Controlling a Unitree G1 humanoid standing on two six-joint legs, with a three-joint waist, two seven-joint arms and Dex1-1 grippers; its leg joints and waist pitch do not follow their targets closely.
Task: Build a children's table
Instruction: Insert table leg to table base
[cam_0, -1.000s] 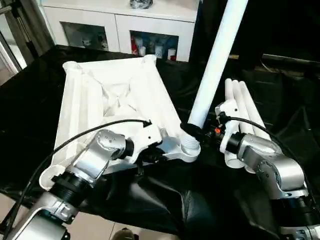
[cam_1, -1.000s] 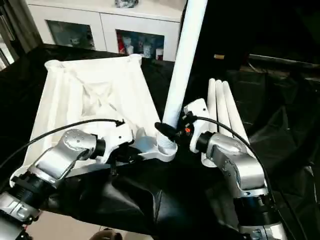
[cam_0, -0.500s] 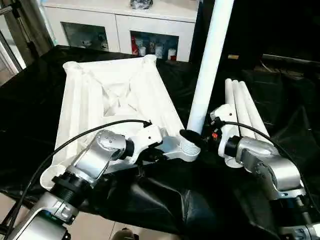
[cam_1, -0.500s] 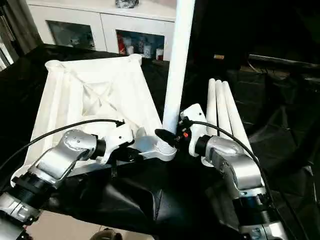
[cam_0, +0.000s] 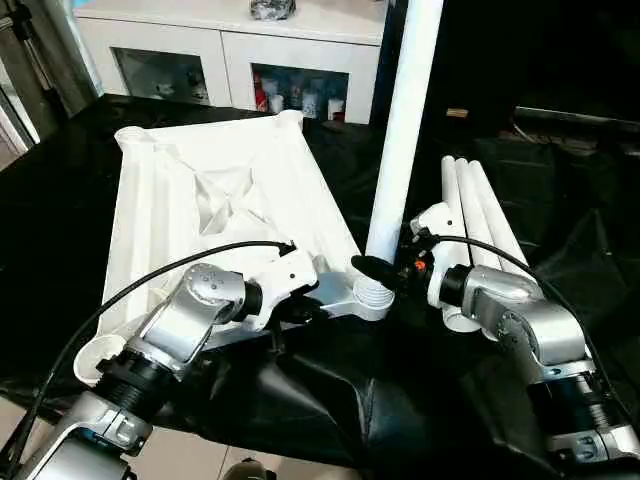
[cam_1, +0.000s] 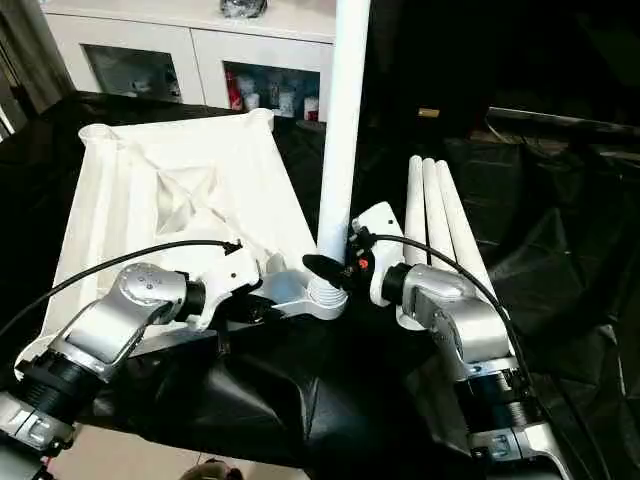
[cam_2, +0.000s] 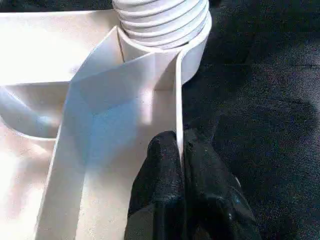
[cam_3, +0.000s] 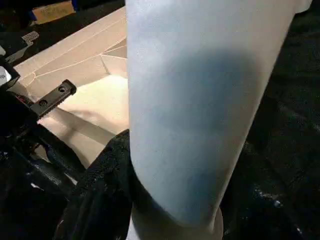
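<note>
The white tabletop (cam_0: 215, 200) lies ribbed side up on the black-draped work table. A long white leg (cam_0: 400, 130) stands nearly upright with its threaded end in the near right corner socket (cam_0: 373, 298). My right gripper (cam_0: 378, 270) is shut on this leg just above the socket; the wrist view has the leg (cam_3: 200, 100) between its black fingers (cam_3: 100, 200). My left gripper (cam_2: 180, 165) is shut on the tabletop's thin rim wall (cam_2: 178, 100) just left of that socket. Three more legs (cam_0: 478, 220) lie side by side to the right.
A white cabinet (cam_0: 240, 50) with glass doors stands behind the work table. The black cloth (cam_0: 330, 400) hangs in folds over the near edge. A black cable (cam_0: 150, 280) arcs over my left forearm.
The leg has swung from leaning right to nearly upright in the corner socket, my right gripper moving with it. The camera shifted slightly. My left gripper holds the rim as before.
</note>
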